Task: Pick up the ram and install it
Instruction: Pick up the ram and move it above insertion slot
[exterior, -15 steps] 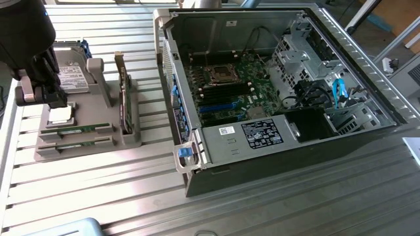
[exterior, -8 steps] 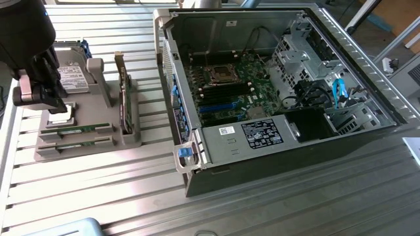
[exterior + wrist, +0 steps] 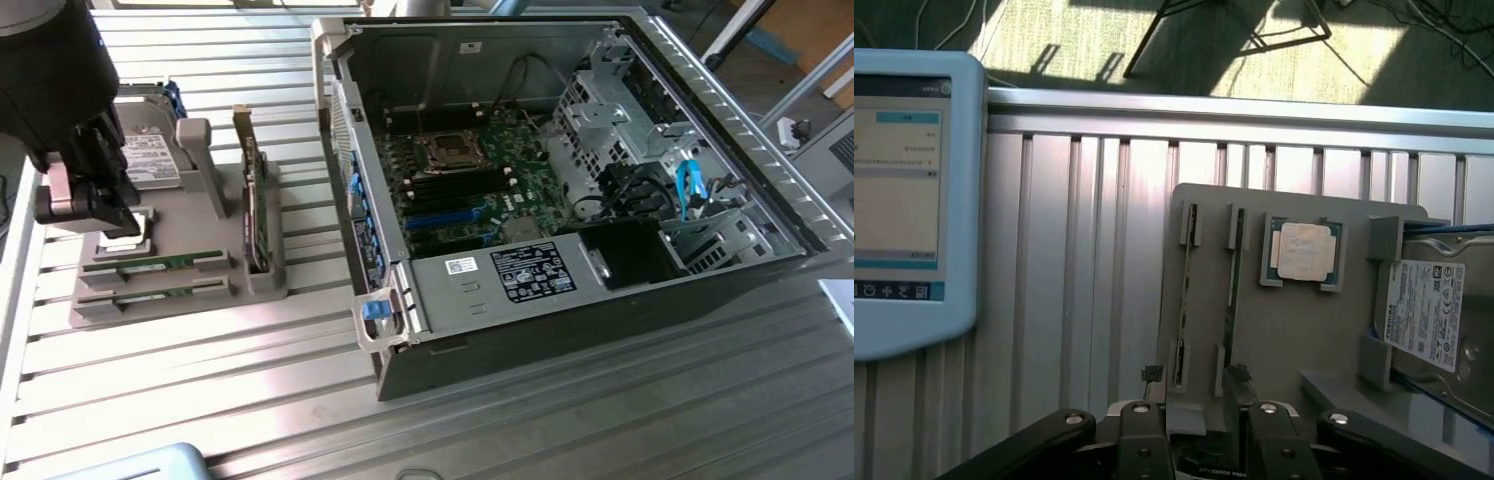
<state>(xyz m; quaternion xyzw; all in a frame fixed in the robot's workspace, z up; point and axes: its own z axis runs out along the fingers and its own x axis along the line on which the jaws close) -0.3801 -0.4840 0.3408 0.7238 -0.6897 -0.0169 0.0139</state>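
Right under the wrist, the gripper (image 3: 1204, 440) hangs with its jaws spread and nothing between them, well above the grey holder (image 3: 1294, 340). Beyond it the ram (image 3: 1232, 285) sits edge-up in its slot, with a second stick (image 3: 1185, 300) alongside and the processor (image 3: 1304, 250) just past. For a clean pick, I'd say: centre across the thin edge and grip mid-length, clear of the slot clips. Farther off, the open computer case (image 3: 441, 70) waits.
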